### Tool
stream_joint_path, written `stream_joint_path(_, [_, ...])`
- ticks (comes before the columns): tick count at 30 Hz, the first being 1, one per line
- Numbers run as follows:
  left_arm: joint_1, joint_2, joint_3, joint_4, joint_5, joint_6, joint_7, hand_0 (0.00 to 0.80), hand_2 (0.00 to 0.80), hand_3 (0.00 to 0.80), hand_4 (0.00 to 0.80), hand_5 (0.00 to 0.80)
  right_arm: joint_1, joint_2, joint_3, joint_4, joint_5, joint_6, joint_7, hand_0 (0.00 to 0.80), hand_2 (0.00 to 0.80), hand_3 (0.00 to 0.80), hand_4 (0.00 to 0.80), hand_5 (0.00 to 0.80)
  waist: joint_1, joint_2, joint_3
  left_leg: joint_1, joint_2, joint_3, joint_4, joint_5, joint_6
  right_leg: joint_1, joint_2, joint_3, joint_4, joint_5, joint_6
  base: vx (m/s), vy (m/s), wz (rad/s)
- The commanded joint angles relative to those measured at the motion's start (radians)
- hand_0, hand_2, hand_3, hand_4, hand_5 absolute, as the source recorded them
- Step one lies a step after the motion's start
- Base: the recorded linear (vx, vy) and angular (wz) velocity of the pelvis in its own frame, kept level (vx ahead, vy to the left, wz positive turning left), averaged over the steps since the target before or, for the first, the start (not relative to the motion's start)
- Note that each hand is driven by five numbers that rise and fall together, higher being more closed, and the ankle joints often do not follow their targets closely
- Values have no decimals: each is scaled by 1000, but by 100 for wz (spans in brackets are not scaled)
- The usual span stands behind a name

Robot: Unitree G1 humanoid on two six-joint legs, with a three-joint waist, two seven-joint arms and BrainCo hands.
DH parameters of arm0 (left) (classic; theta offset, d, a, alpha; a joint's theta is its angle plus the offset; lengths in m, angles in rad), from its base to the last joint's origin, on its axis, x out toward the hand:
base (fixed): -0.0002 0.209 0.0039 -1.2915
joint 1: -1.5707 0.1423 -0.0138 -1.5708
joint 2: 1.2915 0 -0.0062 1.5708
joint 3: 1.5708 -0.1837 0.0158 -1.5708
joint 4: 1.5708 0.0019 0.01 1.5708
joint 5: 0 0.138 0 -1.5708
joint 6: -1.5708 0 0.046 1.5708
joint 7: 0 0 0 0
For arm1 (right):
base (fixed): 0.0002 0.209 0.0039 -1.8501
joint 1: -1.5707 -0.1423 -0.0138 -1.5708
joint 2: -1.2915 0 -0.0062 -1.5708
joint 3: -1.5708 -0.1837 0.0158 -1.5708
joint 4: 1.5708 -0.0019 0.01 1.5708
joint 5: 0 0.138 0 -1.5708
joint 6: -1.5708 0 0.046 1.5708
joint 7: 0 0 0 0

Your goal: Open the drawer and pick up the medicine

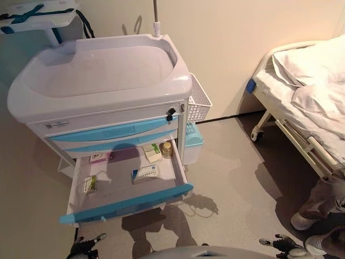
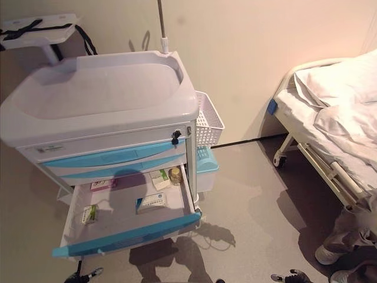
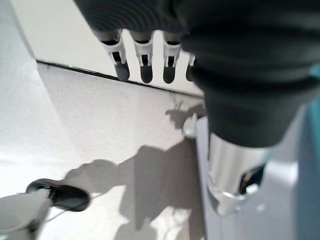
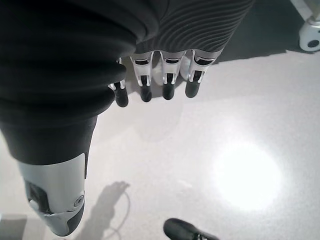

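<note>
Drawer out, both hands low and empty

Hands hang down at bottom edge of head views, the left close to the open drawer's front, the right well apart from the cart. Left hand (image 1: 83,247) shows by lower left, right hand (image 1: 281,244) by lower right. Wrist views: left hand's fingers (image 3: 145,62) straight, pointing toward floor, thumb apart, nothing held. Right hand's fingers (image 4: 167,75) likewise straight and relaxed over bare floor, nothing between them and thumb.

Bottom drawer (image 1: 129,204) of the white and blue cart (image 1: 102,81) is pulled fully out, blue front toward the robot. Meds lie inside: blue-white box (image 1: 145,172) near mid-drawer, flat, long axis running across the drawer with a slight tilt; small green-white box (image 1: 90,184) by drawer's left wall, long axis roughly front to back; pink-white box (image 1: 100,157) at back left, mostly across; green-white box (image 1: 152,152) at back right, angled; small brown bottle (image 1: 167,149) upright just beside it, at back right corner.

Upper drawers shut. White mesh basket (image 1: 198,100) hangs on cart's right side. Bed (image 1: 302,102) w/ white sheets stands at right. A person's shoes show at lower right, by the bed.
</note>
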Motion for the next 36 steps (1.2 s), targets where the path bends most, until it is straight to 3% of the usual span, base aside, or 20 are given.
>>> stream_joint_path(1, [-14, 3, -9, 51, 84, 10, -24, 0, 0, 0, 0, 0, -50, -18, -31, 29, 64, -11, -2, 0, 0, 0, 0, 0, -22, -40, -1, -57, -58, -18, -39, 64, 32, 24, -41, -20, 36, -8, 86, 45, 21, -8])
stream_joint_path(12, [-24, 12, -101, 19, 191, 10, -24, 0, 0, 0, 0, 0, -136, -74, -100, -81, 215, -48, -32, 0, 0, 0, 0, 0, -21, -48, -6, -43, -60, 5, -39, 47, 37, 31, -44, -1, 17, 3, 95, 24, 23, -6])
stream_joint_path(14, [-22, 13, -135, -4, 235, 6, -18, 0, 0, 0, 0, 0, -173, -99, -104, -186, 246, -69, -56, 0, 0, 0, 0, 0, -18, -52, -3, -44, -59, 14, -39, 44, 37, 26, -44, 5, 15, 6, 97, 4, 19, -7])
stream_joint_path(27, [-18, -2, -151, -26, 264, 4, 9, 0, 0, 0, 0, 0, -285, -88, -25, -733, 241, -140, -117, 0, 0, 0, 0, 0, 8, -70, 3, -40, -57, 15, -39, 41, 37, 29, -46, 5, 11, 5, 95, 4, 5, -5])
stream_joint_path(36, [0, 14, -154, -47, 316, 3, 15, 0, 0, 0, 0, 0, -319, -78, 62, -1031, 189, -158, -75, 0, 0, 0, 0, 0, 26, -86, 16, -40, -61, -2, -32, 38, 44, 28, -49, -6, 34, -12, 93, 0, 0, 0])
